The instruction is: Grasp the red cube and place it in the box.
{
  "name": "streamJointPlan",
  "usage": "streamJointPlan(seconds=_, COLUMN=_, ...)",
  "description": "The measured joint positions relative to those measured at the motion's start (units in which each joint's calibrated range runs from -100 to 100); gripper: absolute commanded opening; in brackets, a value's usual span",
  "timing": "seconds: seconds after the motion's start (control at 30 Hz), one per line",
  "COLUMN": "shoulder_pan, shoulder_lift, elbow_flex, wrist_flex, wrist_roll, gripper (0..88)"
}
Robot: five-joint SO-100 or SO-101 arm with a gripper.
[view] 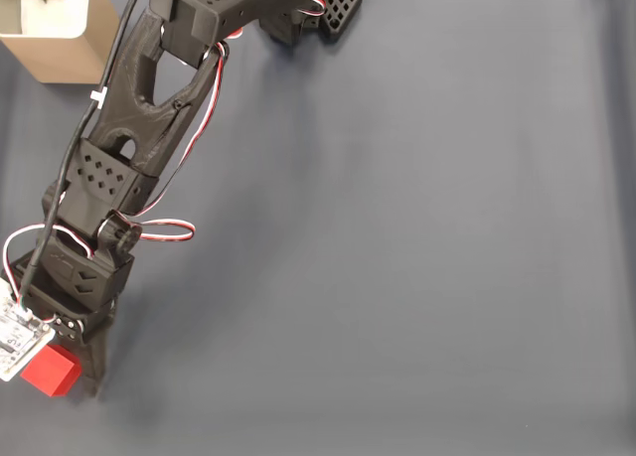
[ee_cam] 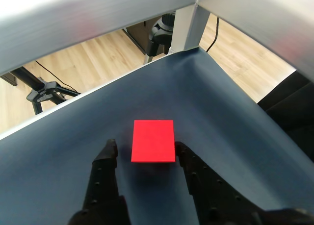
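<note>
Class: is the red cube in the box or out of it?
Out. The cube sits on the dark mat by the gripper, far from the box.

Box [view: 62, 41] cut off by top and left edges of fixed view; white contents blurred, not identifiable. Cube [view: 55, 370] partly hidden there under wrist board [view: 20, 339]; board itself cut off at left edge. Gripper [ee_cam: 145, 150] fingers cut off at bottom edge of wrist view. Cube-to-finger contact not determinable in either view.
</note>
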Motion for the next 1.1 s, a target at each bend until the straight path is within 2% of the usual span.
streamJointPlan(seconds=0.33, shoulder_pan=-0.37, shoulder_lift=-0.09, elbow_flex=0.00, wrist_flex=2.86, wrist_roll=0.78, gripper=16.3)
streamJointPlan(seconds=1.1, shoulder_pan=-0.59, shoulder_lift=-1.48, elbow_flex=0.00, wrist_flex=4.69, wrist_roll=0.73, gripper=13.4)
